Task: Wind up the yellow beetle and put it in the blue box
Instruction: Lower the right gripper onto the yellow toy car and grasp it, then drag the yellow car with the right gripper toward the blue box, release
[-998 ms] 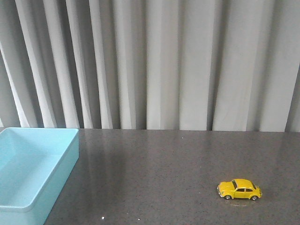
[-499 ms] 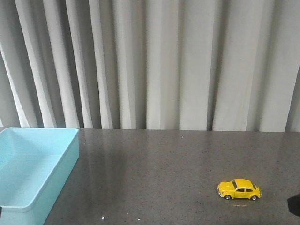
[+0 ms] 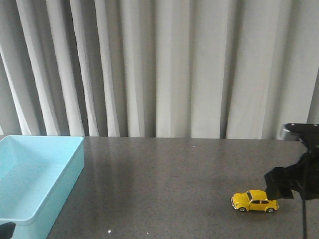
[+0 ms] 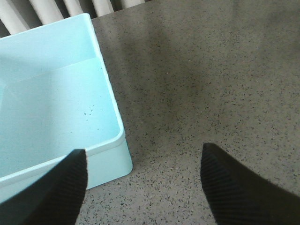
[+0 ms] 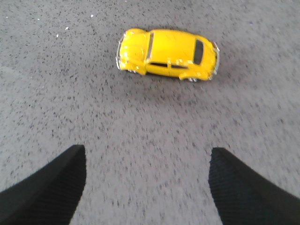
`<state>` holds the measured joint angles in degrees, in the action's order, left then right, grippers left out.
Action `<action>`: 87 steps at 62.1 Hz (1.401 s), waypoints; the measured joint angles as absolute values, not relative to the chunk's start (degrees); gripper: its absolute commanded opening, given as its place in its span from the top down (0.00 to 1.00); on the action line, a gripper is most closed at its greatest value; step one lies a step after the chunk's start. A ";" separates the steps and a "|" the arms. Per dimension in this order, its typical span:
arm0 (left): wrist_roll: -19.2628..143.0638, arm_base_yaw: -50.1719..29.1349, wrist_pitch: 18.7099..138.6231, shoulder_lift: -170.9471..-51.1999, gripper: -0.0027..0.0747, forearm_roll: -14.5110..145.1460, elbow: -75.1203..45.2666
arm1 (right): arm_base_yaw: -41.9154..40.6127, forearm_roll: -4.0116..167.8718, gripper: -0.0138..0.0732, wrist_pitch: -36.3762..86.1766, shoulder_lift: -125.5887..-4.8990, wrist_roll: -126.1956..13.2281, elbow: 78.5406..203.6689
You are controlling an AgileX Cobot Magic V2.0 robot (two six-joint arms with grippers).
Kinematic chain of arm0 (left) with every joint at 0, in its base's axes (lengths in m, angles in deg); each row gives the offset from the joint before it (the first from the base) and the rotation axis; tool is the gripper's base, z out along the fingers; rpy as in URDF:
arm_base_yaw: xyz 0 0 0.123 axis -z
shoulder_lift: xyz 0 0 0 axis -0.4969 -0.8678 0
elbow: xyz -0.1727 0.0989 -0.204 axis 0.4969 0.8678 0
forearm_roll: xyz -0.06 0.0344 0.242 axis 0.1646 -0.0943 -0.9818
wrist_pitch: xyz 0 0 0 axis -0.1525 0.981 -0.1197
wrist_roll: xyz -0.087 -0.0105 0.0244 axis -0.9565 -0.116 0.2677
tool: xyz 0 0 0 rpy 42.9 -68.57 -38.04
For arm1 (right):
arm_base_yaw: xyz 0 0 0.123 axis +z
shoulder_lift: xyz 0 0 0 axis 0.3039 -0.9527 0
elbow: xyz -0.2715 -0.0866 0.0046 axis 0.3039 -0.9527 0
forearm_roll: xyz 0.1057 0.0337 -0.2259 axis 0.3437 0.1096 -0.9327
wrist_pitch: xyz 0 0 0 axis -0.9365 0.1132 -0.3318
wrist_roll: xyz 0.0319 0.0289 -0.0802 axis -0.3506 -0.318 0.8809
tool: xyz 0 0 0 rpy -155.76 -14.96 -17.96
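The yellow beetle (image 3: 254, 201) stands on its wheels on the dark speckled table at the right, side-on. It also shows in the right wrist view (image 5: 166, 54). My right gripper (image 3: 279, 184) hovers just right of and above the car, open and empty, and its fingertips (image 5: 47, 187) are apart from the car. The blue box (image 3: 70, 174) sits at the left, with nothing in it where it shows. My left gripper (image 4: 143, 187) is open and empty over the table beside the box's near corner (image 4: 110, 159).
A grey pleated curtain (image 3: 159, 69) hangs behind the table's far edge. The dark speckled tabletop (image 3: 159, 189) stretches between the box and the car. A dark bit of the left arm (image 3: 6, 230) shows at the bottom left corner of the front view.
My right arm has come into the front view from the right edge and now hangs beside the beetle. A bit of the left arm has appeared at the bottom left. Beetle and box have not moved.
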<state>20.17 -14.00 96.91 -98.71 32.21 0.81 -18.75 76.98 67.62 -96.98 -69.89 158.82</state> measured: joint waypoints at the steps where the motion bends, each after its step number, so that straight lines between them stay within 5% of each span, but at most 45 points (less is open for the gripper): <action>1: 20.17 -14.00 96.91 -98.71 0.31 32.21 0.81 | -18.55 76.81 0.22 67.63 -97.80 -69.96 159.57; 36: 20.23 -14.00 96.91 -98.71 0.31 32.21 0.81 | -20.43 77.16 0.22 78.72 -123.14 -72.44 184.20; 87: 20.30 -14.00 96.91 -98.71 0.31 32.21 0.81 | -20.70 77.90 0.23 76.99 -130.14 -72.44 187.52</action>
<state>20.30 -14.00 96.91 -98.71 32.21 0.81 -20.70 77.90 76.99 -130.14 -72.44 187.52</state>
